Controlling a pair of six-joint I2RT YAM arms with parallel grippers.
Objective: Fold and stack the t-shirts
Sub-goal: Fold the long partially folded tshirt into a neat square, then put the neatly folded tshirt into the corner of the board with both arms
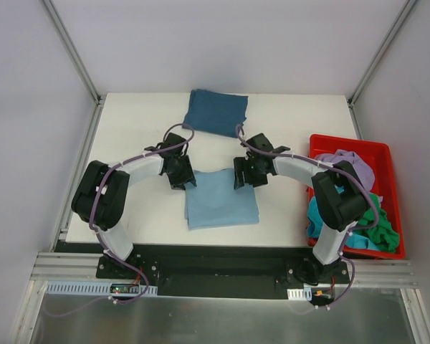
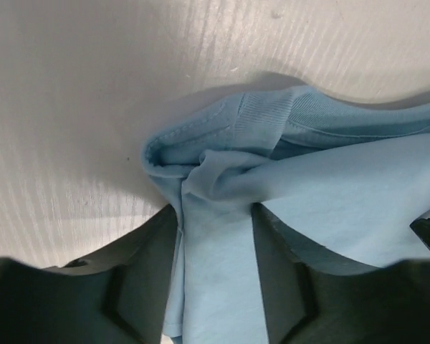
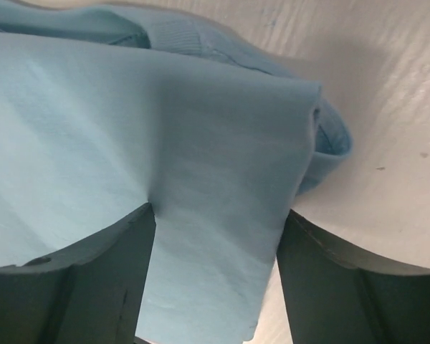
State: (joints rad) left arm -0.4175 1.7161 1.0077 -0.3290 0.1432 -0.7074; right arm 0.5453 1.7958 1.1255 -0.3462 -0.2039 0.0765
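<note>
You saw a sky-blue tee [image 1: 222, 198], a teal tee [image 1: 216, 112] at the white table's [image 1: 129, 136] far edge, and lilac, green and turquoise tees [image 1: 346, 160] in a red bin [image 1: 358, 145].

Surfaces as I read them from my station:
- light blue t-shirt [image 1: 222, 199] — soft matt knit cloth, with a ribbed collar band and stitched hem
- dark teal t-shirt [image 1: 216, 112] — matt cloth
- worktop [image 1: 136, 129]: white, matt, faintly streaked
- left end effector [image 2: 215, 215] and right end effector [image 3: 215, 215]: smooth, dark, matt plastic fingers
- red bin [image 1: 328, 145]: slightly glossy plastic
- frame rails [image 1: 72, 49]: pale metal
</note>
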